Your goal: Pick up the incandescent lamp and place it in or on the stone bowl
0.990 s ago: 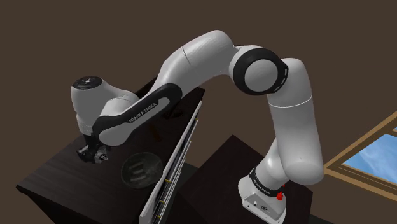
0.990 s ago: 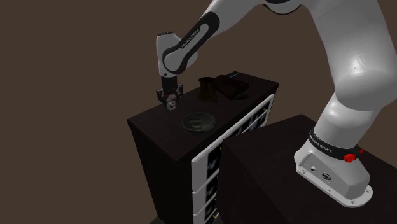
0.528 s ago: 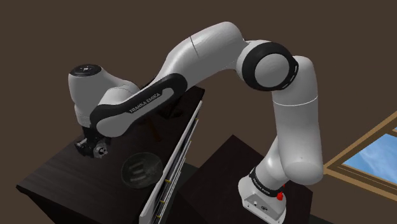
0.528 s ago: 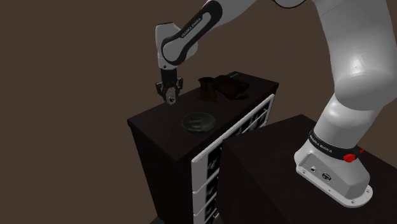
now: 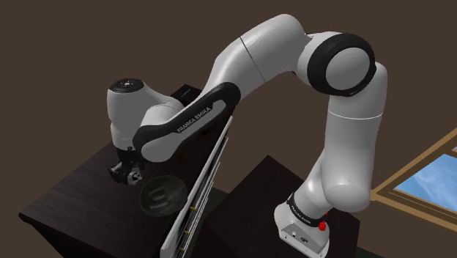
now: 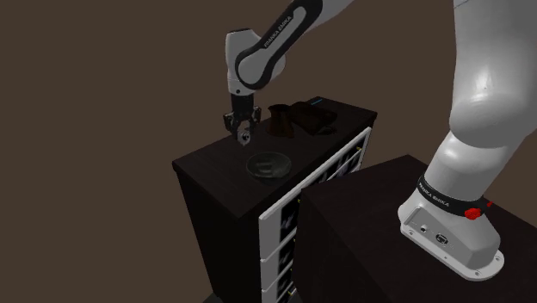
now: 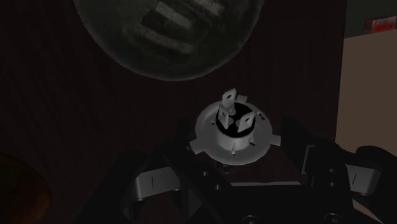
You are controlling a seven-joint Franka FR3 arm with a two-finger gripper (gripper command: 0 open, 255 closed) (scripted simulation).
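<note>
Lamp (image 5: 132,176) hangs in the hand (image 5: 126,173) in the shoulder view, lifted clear above the dark cabinet (image 5: 66,201). The stone bowl (image 5: 162,196) sits on the cabinet top just to the right of the hand and a little nearer, so I judge the coming move to be a short carry to the right and then down. A window (image 5: 428,172) with blue sky is at the right edge, and the wall behind is plain brown. In the second exterior view the hand (image 6: 243,129) is above the cabinet (image 6: 206,168) with the lamp (image 6: 244,134) as a small pale thing at its tip. The bowl (image 6: 268,163) lies below it, slightly to the right, and not yet under it. Some dark vessels (image 6: 291,119) stand far back on the cabinet top, well apart from the bowl. In the wrist view the hand (image 7: 238,162) is closed around the lamp (image 7: 234,127). The lamp's white base with metal contacts faces the camera, so its long axis seems to run along the fingers (image 7: 151,184). The bowl (image 7: 168,32) is ahead of the lamp, off to one side and apart from it.
</note>
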